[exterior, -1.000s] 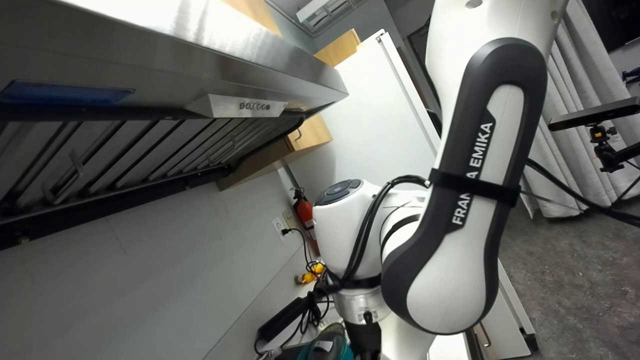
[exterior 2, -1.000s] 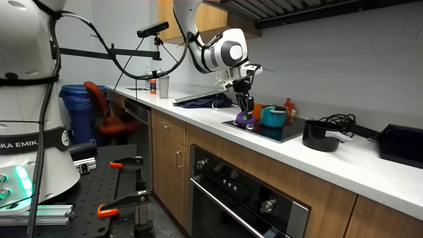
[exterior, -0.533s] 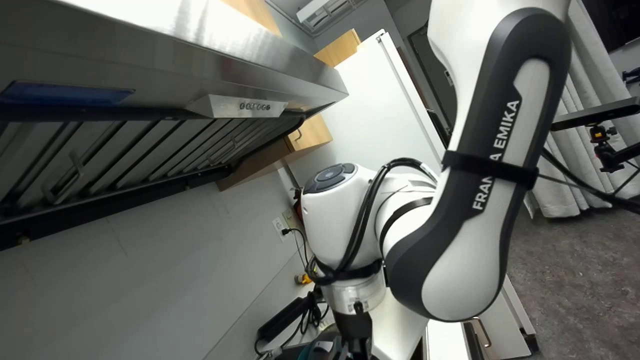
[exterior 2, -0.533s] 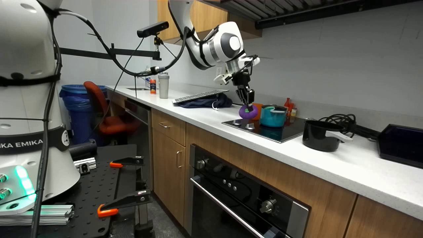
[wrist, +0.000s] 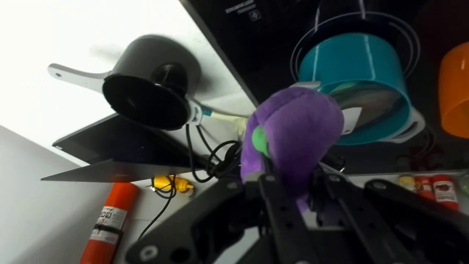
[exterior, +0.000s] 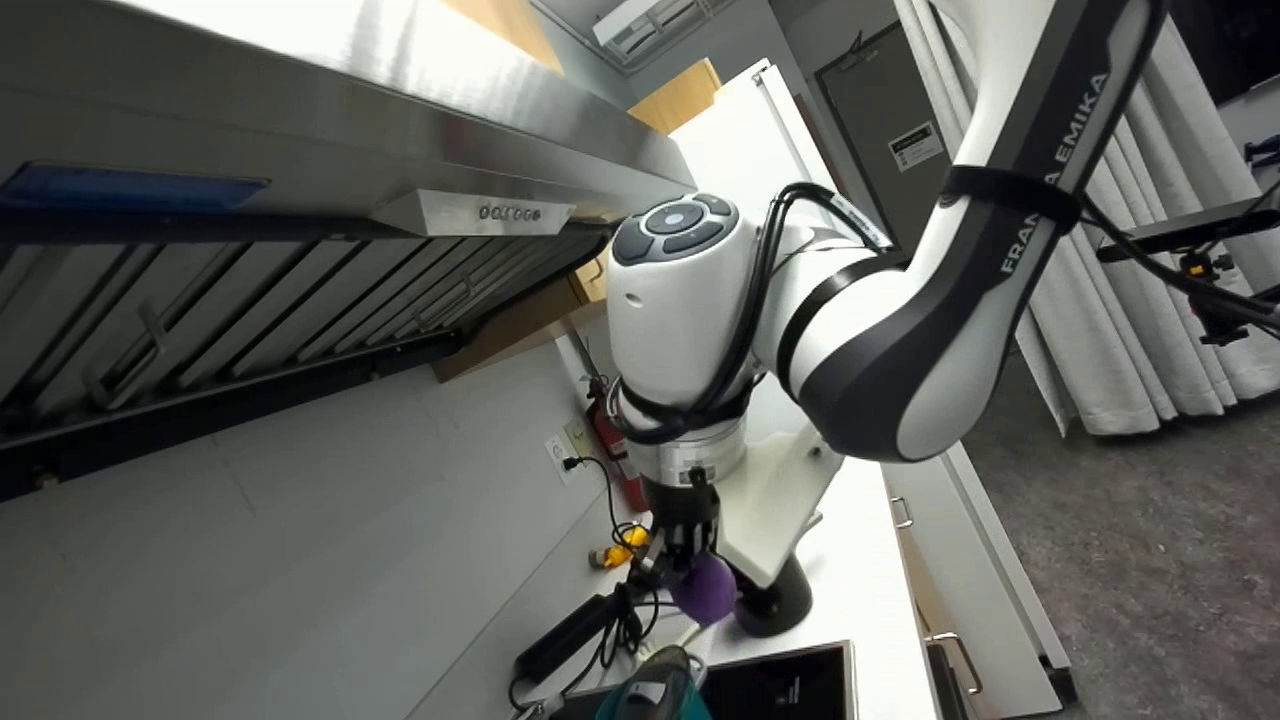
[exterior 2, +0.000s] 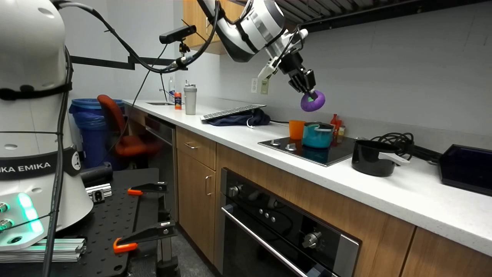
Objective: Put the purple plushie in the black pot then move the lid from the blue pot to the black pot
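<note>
The purple plushie (exterior 2: 313,101), round with a green spot, hangs in the air above and behind the hob. My gripper (wrist: 293,179) is shut on its near end; its bulk sticks out past the fingertips in the wrist view. An open black pot (exterior 2: 373,157) with a pale handle stands on the counter beside the hob; in the wrist view the black pot (wrist: 165,58) lies to the left of the plushie. The blue pot (exterior 2: 317,136) rests on the hob. Its lid (wrist: 373,101) shows at the rim, partly covered by the plushie.
Beside the blue pot stands an orange cup (exterior 2: 296,129), with red bottles (exterior 2: 335,122) behind. Coiled cables (exterior 2: 401,142) and a dark tray (exterior 2: 467,169) lie around the black pot. A range hood (exterior: 330,210) overhangs the hob, and a wall rises behind.
The plushie has been lifted off the hob near its knobs in my gripper's hold. Arm and plushie have risen and shifted past the orange cup, toward the black pot's side.
</note>
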Controlling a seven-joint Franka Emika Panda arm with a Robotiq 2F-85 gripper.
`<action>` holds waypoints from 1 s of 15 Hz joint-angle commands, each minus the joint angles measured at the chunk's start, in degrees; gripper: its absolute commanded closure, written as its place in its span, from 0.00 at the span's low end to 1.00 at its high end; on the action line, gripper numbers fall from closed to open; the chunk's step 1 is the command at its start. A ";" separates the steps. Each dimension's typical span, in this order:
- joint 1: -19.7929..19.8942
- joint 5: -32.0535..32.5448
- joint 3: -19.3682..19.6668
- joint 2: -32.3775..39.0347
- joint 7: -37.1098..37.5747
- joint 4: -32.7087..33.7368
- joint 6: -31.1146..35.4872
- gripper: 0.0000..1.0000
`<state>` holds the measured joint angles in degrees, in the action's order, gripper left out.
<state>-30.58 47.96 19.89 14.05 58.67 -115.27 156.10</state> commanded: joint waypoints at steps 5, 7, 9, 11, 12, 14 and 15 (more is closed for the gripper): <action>0.47 5.68 5.91 -1.78 8.98 -1.85 -0.20 0.95; 0.87 4.56 7.15 -1.03 10.08 -1.16 0.15 0.95; 1.22 3.59 8.11 -0.05 11.34 -0.05 0.32 0.95; 1.71 2.22 8.47 1.06 11.91 1.10 0.49 0.95; 1.98 1.46 8.52 1.71 11.87 1.75 0.57 0.95; 2.66 -0.14 8.35 3.36 11.57 3.40 0.49 0.95; 3.07 -1.21 8.20 4.42 11.15 4.40 0.39 0.95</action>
<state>-28.60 49.36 28.30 14.73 69.12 -114.85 156.02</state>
